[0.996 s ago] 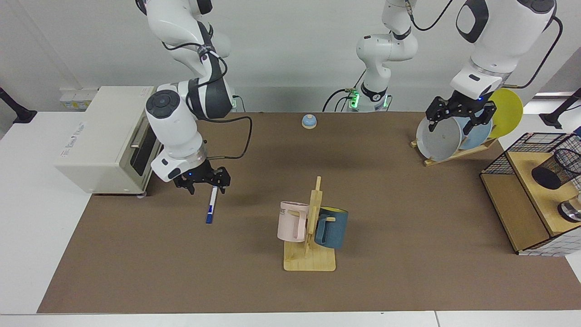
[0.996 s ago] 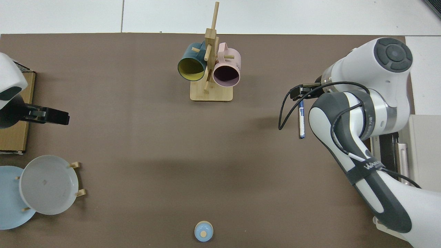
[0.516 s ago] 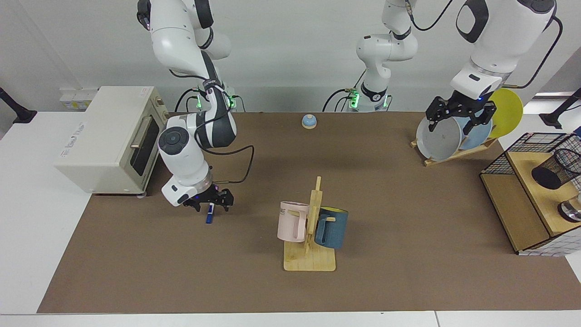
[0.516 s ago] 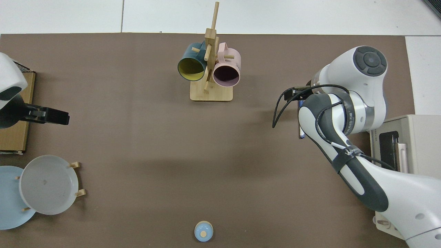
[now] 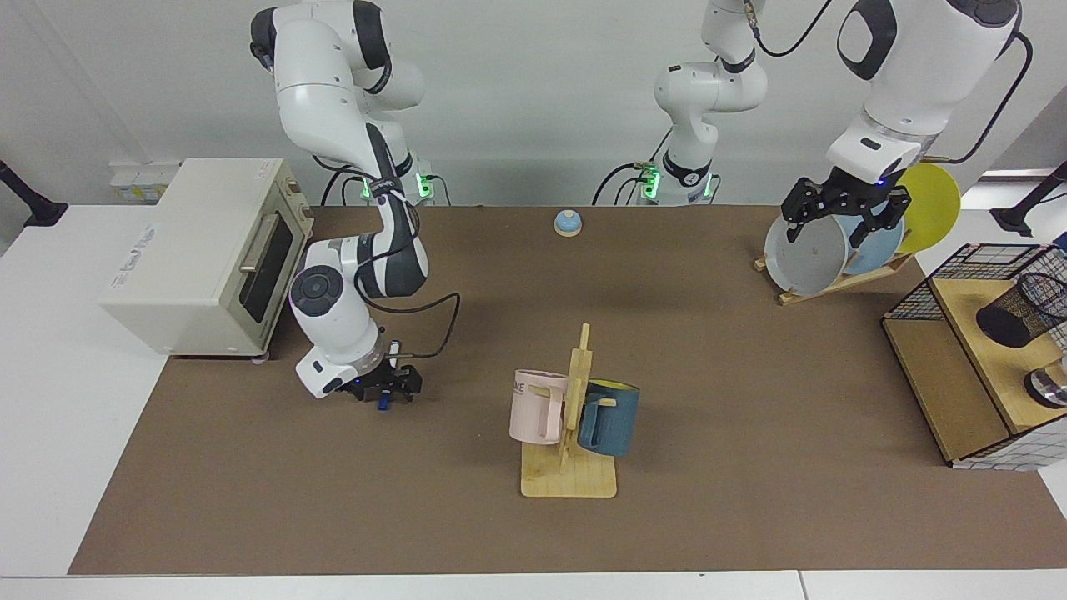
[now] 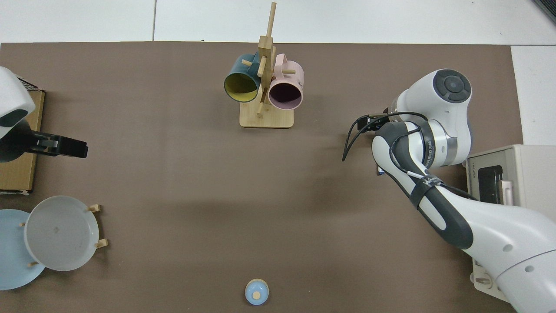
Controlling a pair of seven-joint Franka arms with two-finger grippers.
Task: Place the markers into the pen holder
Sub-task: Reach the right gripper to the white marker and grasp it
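The marker (image 5: 383,403) lies on the brown mat in front of the toaster oven; only its blue end shows below my right gripper (image 5: 384,392). That gripper is down at the mat, open, with a finger on either side of the marker. From above, the right arm covers the gripper and most of the marker (image 6: 379,171). The pen holder (image 5: 1019,310), a black mesh cup, lies tilted on the wooden shelf at the far right. My left gripper (image 5: 842,218) waits open in the air in front of the plate rack, also seen as the left gripper (image 6: 81,150) in the top view.
A toaster oven (image 5: 200,254) stands close behind the right arm. A wooden mug rack (image 5: 571,467) with two mugs stands mid-table. A plate rack (image 5: 821,254), a blue bell (image 5: 568,222), a rectangular wire basket (image 5: 959,275) and a shiny metal object (image 5: 1049,387) are also here.
My right gripper has come down from above the marker's white end to the mat, now straddling the marker and hiding most of it. The left arm has not moved.
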